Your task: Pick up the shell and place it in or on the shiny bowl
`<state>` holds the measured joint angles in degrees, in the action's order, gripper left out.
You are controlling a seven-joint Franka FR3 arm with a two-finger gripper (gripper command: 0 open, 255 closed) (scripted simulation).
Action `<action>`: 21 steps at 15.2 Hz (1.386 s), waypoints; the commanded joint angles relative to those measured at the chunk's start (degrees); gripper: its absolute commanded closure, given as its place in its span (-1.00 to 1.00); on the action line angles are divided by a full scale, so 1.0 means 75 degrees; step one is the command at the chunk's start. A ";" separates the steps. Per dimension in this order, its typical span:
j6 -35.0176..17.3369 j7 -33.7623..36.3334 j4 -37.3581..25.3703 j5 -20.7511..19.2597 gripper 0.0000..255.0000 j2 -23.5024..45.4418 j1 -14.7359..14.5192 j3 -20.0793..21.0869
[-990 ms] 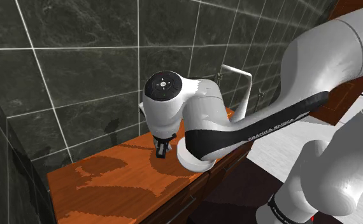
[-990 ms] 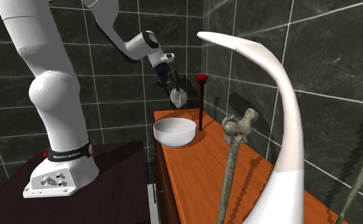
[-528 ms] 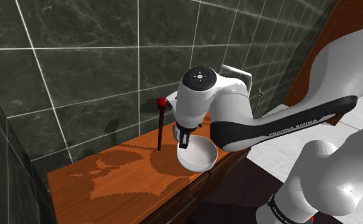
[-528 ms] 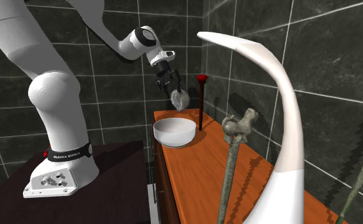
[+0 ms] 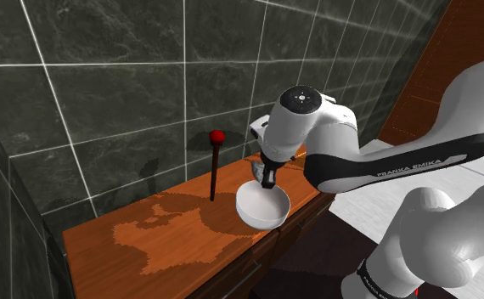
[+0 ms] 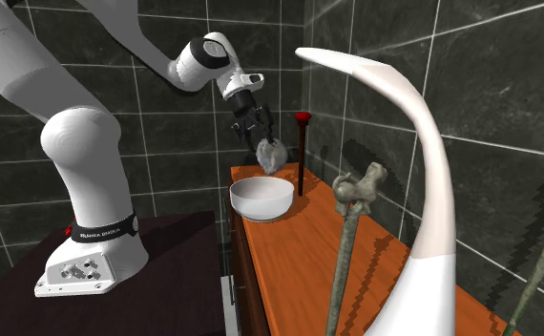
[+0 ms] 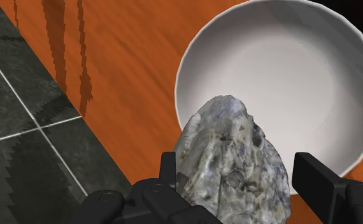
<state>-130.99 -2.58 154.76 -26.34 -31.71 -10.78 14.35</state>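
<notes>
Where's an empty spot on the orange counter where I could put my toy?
The bare wood of the counter is free from the white bowl and red-topped stick up to the greenish rods. It's crowded around those rods and the tall white horn, and over the bowl, where the gripper holds the shell.

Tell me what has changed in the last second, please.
The gripper, shut on the shell, has carried it toward the shoulder view's right and slightly down; it now hangs over the bowl. Nothing was taken hold of or let go. The bowl and the red-topped stick stayed in place.
</notes>
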 commanded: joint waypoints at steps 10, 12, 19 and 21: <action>-0.1178 0.0883 0.0552 -0.0700 1.00 0.0747 0.0415 0.0295; -0.1391 0.1094 0.0616 -0.0884 1.00 0.0928 0.0527 0.0376; -0.1812 0.1587 0.0713 -0.1339 1.00 0.1334 0.0789 0.0562; -0.1812 0.1588 0.0713 -0.1339 1.00 0.1334 0.0789 0.0562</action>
<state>-144.55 9.27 160.12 -36.35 -21.73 -4.87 18.53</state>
